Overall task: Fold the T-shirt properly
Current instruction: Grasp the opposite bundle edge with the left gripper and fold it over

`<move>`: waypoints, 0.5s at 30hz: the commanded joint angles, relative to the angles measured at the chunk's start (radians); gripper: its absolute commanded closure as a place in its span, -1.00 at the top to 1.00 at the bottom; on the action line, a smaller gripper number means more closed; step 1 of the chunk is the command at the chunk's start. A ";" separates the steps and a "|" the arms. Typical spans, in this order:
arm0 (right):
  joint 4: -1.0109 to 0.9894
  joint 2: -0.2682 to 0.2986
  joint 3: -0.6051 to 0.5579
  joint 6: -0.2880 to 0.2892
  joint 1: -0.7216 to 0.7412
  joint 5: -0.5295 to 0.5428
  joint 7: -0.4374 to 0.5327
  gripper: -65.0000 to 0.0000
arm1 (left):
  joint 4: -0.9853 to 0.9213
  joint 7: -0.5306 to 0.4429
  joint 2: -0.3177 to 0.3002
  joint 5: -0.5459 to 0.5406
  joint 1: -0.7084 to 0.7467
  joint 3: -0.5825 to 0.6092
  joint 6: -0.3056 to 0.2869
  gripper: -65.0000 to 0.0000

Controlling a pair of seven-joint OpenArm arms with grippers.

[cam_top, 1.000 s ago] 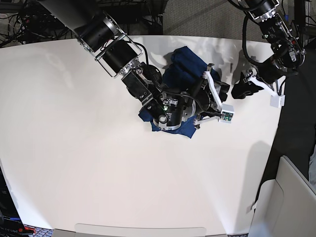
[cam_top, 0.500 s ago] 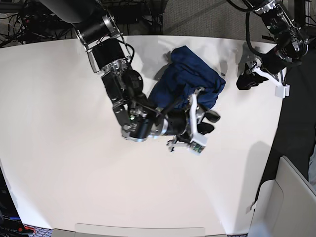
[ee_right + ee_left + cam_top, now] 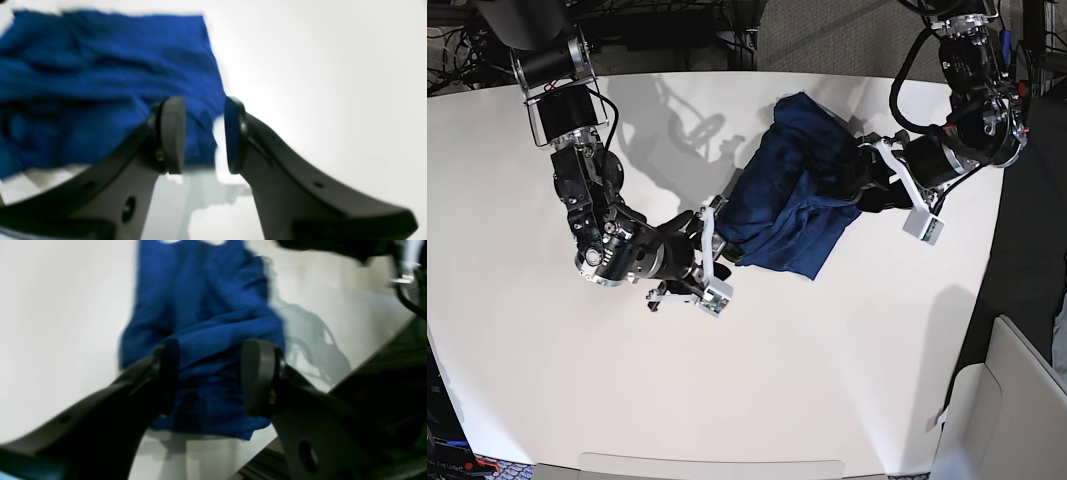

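The T-shirt (image 3: 795, 192) is a dark blue crumpled heap on the white table (image 3: 827, 380), right of centre toward the far edge. My right gripper (image 3: 727, 246) is at the heap's lower left edge. In the right wrist view the right gripper (image 3: 203, 135) is open with a narrow gap and holds nothing, and the T-shirt (image 3: 100, 83) lies just behind its fingers. My left gripper (image 3: 861, 186) is at the heap's right side. In the left wrist view the left gripper (image 3: 211, 378) is open, with the T-shirt (image 3: 206, 306) showing between and beyond its fingers. Both wrist views are blurred.
The table's right edge (image 3: 987, 250) runs close behind the left arm. A pale grey panel (image 3: 1017, 400) stands off the table at the lower right. Cables (image 3: 477, 45) lie beyond the far left edge.
The right arm has pulled left off the top of the T-shirt to its lower left edge. The left arm has swung in from the table's right edge to the shirt's right side.
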 commanded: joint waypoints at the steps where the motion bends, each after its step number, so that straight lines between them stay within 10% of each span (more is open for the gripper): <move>1: 0.018 -0.003 0.026 0.005 0.016 0.014 0.022 -0.44 | 0.030 -0.041 -0.028 -0.015 -0.014 0.010 -0.001 -0.10; 15: 0.015 -0.006 0.115 0.005 -0.006 0.012 0.022 -0.43 | 0.085 -0.377 -0.109 0.541 -0.016 0.436 -0.001 -0.10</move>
